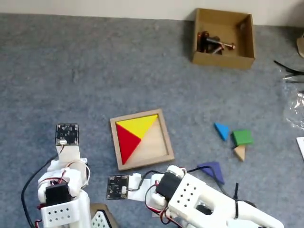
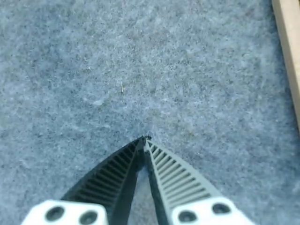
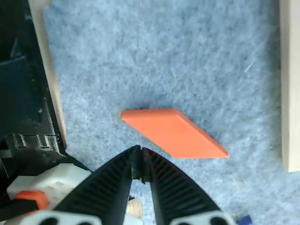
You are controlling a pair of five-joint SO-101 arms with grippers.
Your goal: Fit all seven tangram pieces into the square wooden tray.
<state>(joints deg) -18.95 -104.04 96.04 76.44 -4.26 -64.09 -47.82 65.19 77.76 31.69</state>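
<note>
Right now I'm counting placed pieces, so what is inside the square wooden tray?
Inside the tray lie a yellow triangle and a red triangle, edge to edge; the rest is bare wood. The floor under both is covered.

It looks like a robotics lab bench or a maker's workspace. Grey felt-like carpet covers the table. One white printed arm with bare servo wiring sits at lower left and another at lower right. An open cardboard box of metal hardware stands at upper right. Loose black cables and a clear plastic bag crowd the right edge.
</note>
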